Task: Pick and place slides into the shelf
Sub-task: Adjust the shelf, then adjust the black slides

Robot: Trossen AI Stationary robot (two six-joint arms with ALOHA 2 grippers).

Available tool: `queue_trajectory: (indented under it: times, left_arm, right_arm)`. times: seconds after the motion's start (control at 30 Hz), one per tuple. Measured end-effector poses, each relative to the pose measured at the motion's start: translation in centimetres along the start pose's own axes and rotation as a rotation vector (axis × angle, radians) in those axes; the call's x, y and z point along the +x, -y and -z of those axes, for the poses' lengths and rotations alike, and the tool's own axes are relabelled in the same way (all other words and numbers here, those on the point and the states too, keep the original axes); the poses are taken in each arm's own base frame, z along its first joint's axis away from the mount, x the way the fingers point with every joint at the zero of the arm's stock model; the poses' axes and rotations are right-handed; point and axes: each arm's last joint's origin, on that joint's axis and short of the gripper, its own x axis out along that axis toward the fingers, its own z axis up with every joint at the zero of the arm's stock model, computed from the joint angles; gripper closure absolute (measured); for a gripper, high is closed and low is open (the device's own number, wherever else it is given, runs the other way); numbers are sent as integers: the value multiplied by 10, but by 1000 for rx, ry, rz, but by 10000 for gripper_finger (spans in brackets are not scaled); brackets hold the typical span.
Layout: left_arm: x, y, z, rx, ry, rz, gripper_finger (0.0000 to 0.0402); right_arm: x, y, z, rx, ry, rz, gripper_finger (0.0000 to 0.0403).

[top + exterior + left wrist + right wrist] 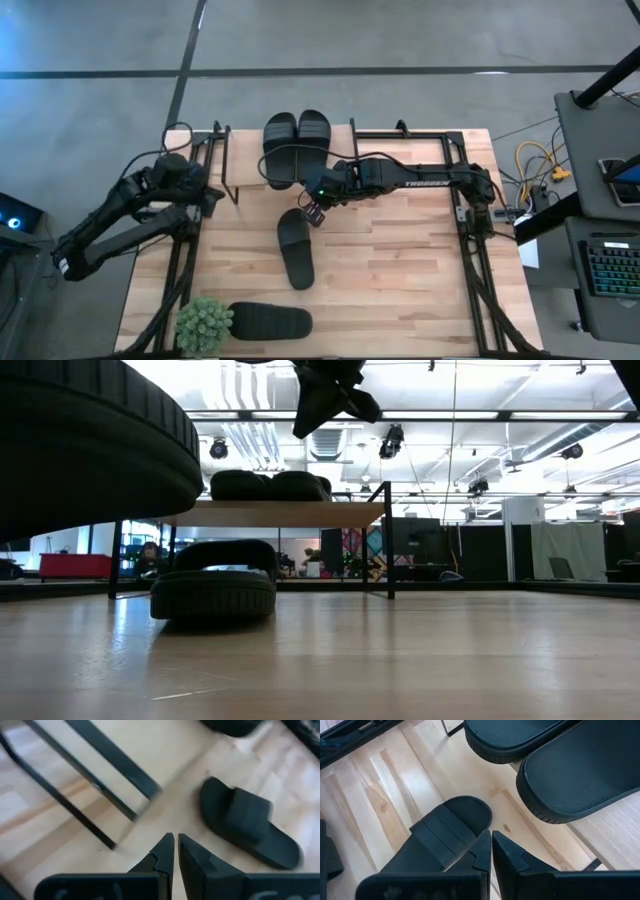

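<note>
four black slides in the top-down picture. nearest, at the bottom edge, one slide (pixel 270 322) lies sideways just beside a small green potted plant (pixel 204 323). at centre, a second slide (pixel 296 248) lies lengthwise on the wooden table (pixel 400 280). just above it hangs the right gripper (pixel 315 214), fingers pressed together, holding nothing; white lettering on its arm reads "trossen". farther up, a pair of slides (pixel 295 140) sits side by side on the shelf (pixel 248 172). at centre left, the left gripper (pixel 212 200) moves near the shelf's legs, fingers nearly touching, empty.
</note>
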Motion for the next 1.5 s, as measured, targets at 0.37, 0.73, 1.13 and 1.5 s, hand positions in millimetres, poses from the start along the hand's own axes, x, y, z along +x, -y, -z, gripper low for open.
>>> queue_trajectory:
  times: [0.37, 0.73, 1.13, 1.5]
  left_arm:
    - [7, 0, -13, -114, 73, -51, 391]
    - [23, -1, -27, -119, 101, -96, 391]
    - [5, 11, -23, -97, 107, 232, 391]
    - [-19, 22, -27, -145, 306, 525, 391]
  right_arm:
    - [0, 1, 0, -2, 10, 24, 394]
    - [0, 1, 0, -17, 21, 45, 394]
    - [8, -4, 28, -31, -182, 25, 394]
    - [58, -30, 72, 133, -200, -193, 394]
